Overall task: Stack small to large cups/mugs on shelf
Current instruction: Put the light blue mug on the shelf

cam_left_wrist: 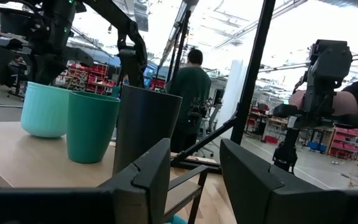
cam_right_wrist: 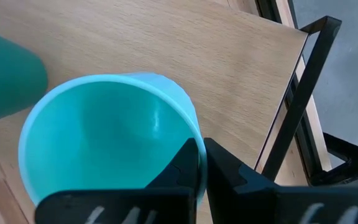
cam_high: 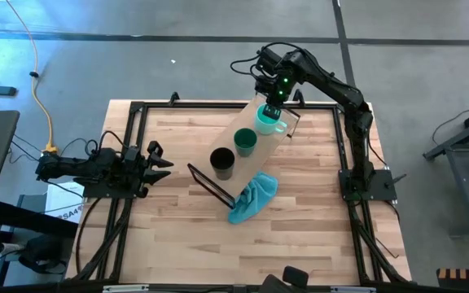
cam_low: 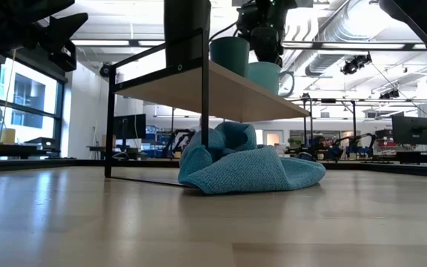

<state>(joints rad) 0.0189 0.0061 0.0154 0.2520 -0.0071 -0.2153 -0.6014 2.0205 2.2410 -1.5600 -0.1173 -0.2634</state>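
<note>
Right gripper (cam_right_wrist: 201,163) of mine sits at the mint mug (cam_high: 267,121), fingers pinched together on its rim, one inside and one outside; I see nothing in the mug. It stands on the shelf (cam_high: 282,137) at the end of a row, with the green cup (cam_high: 245,142) beside it and the black cup (cam_high: 222,162) past that, while a teal cloth (cam_high: 251,198) lies on the table under the shelf's near end. My left gripper (cam_high: 161,159) waits at the table's left edge, fingers apart, holding nothing.
</note>
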